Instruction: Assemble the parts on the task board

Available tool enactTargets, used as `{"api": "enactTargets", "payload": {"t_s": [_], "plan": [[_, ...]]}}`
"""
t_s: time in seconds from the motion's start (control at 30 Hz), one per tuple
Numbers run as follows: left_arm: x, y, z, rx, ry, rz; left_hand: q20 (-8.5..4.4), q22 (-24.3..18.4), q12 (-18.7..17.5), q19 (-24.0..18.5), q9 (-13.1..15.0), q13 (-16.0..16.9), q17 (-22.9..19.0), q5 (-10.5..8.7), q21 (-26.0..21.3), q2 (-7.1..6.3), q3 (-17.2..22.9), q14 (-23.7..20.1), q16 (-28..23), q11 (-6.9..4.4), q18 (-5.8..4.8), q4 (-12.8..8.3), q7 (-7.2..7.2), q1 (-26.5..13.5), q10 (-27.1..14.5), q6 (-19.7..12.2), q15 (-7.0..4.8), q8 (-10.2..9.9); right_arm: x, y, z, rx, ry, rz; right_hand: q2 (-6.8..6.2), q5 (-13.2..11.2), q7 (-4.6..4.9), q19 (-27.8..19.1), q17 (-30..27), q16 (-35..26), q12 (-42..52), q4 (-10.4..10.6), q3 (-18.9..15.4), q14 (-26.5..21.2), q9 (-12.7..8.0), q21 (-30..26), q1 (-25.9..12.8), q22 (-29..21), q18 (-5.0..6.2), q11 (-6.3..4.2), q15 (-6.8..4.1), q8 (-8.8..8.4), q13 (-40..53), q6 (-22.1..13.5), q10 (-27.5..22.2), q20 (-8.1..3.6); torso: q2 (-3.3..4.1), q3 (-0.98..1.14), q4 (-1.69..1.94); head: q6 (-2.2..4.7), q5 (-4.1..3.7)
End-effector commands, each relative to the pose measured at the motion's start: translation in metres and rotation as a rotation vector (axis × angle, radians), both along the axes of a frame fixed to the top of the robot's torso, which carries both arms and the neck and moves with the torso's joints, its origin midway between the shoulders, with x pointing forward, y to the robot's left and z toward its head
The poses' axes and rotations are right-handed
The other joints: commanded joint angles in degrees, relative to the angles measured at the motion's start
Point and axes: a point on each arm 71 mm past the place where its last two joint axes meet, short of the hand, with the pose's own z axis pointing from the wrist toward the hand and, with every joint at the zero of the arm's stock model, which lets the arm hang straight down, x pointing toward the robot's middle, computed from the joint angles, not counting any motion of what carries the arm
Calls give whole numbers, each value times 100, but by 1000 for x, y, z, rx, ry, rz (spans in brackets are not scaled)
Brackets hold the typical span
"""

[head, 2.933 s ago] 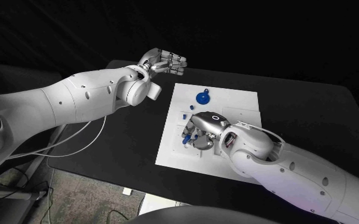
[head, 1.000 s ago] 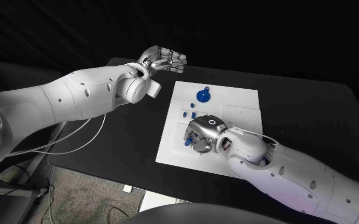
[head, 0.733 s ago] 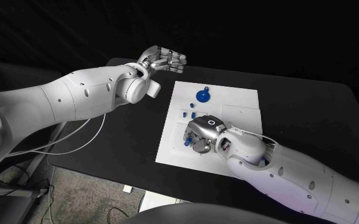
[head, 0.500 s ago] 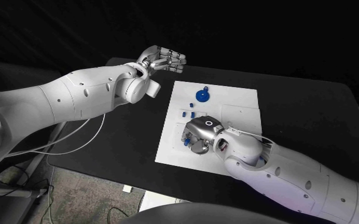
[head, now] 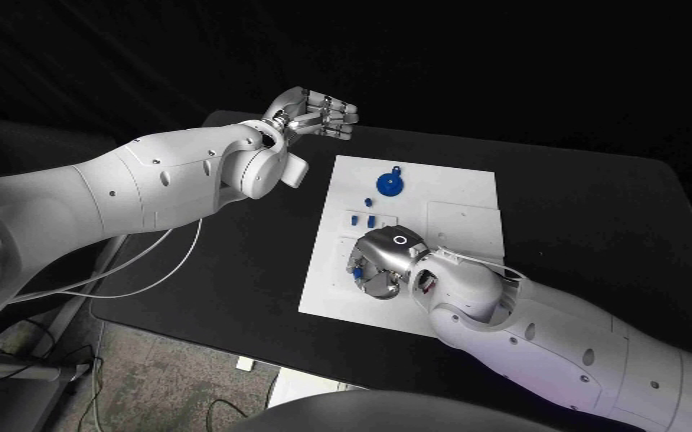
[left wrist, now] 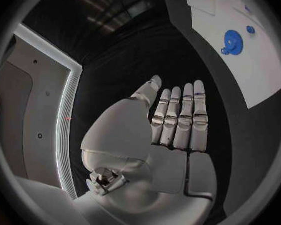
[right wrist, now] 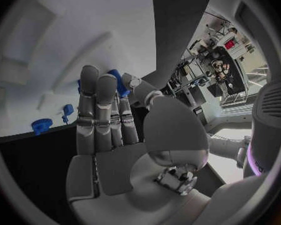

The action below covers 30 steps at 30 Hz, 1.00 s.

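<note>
The right hand (head: pixel 387 257) is low over the board (head: pixel 464 192), just right of frame centre in the head view. In the right wrist view its fingers (right wrist: pixel 95 105) stretch out side by side with a small blue part (right wrist: pixel 118 82) at their tips, apparently pinched against the thumb, though the contact itself is hard to make out. The part is tiny and held only at the tips, so it could twist or drop if it meets its seat at an angle, and pushing down then could jam it or shove the board across the worktop (head: pixel 606 202). The hand also covers the seat, so alignment cannot be judged from above.

More loose parts lie above it in the head view: three small pegs (head: pixel 361 219) and, higher, a blue gear (head: pixel 389 185). A sweep of the fingers could knock the pegs.

The left hand (head: pixel 320 117) hangs at the board's upper left, off the plate; its fingers (left wrist: pixel 181 117) lie straight and together, grasping nothing.
</note>
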Motion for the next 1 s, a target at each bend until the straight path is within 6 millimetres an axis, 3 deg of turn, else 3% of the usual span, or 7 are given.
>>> {"api": "enactTargets", "payload": {"t_s": [0.03,0.23,0.27,0.37,0.8,0.93,1.0], "plan": [[0,-2,1,-10,-2,-17,18,-8,-17,20,-2,-7,-3,7,26,48,22,-3,-24,-15,-8,23,-4,-20,-38,8,30,-20,-5,-1,-11,-13,47,9,-76,-28,32,152,-11,-30,12,-14,17,4,-16,-39,-24,-11,132,51,78,8,-7,-133,-166,59,0,1,-3,3,1],[0,-1,1,-9,-1,-16,23,-11,-17,13,-2,-7,-3,2,23,54,10,-12,-25,-12,-9,24,-5,-30,-44,10,34,-19,-4,-3,-8,30,35,-7,-277,-53,120,125,-39,-53,11,-52,102,-45,-26,-94,-56,-42,204,201,162,3,-13,-404,-662,131,-1,3,-4,9,-16],[0,-1,1,-9,-1,-16,23,-11,-17,13,-2,-7,-3,2,23,54,10,-12,-25,-12,-9,24,-5,-30,-44,10,34,-19,-3,-3,-8,43,31,-11,-342,-100,155,118,-55,-63,15,-49,50,-58,-32,-119,-38,-60,239,245,193,6,-12,-528,-823,166,-1,3,-4,9,-16],[0,-1,1,-9,-1,-16,23,-11,-17,13,-2,-7,-3,2,23,54,10,-12,-25,-12,-9,24,-5,-30,-44,10,34,-19,-3,-4,-6,61,24,-16,-379,-108,133,111,-103,-85,31,-4,-233,-88,-31,-184,121,-117,304,295,232,9,-15,-578,-1092,229,1,3,0,7,-29],[0,0,1,-8,0,-15,23,-11,-17,13,-2,-7,-3,2,23,54,10,-12,-25,-12,-9,24,-5,-30,-44,10,34,-19,-6,-14,11,211,-22,-55,-569,-165,30,157,-286,-98,60,344,-965,-120,-32,-358,520,-279,335,370,294,13,-6,-892,-1450,289,-3,1,-6,26,-90],[0,1,1,-8,0,-14,23,-11,-17,13,-2,-7,-3,2,23,54,10,-12,-25,-12,-9,24,-5,-30,-44,10,34,-19,-4,-21,23,285,-14,-73,-568,-153,28,184,-303,-81,64,464,-1103,-110,-36,-379,559,-318,329,361,290,5,-8,-958,-1409,288,-5,0,-13,48,-128],[0,1,1,-8,0,-14,23,-11,-17,13,-2,-7,-3,2,23,54,10,-12,-25,-12,-9,24,-5,-30,-44,10,34,-19,-2,-26,31,320,-2,-88,-523,-130,54,198,-302,-67,70,480,-1121,-99,-35,-373,533,-326,320,336,276,7,-11,-974,-1302,279,-5,1,-11,71,-187]]}}
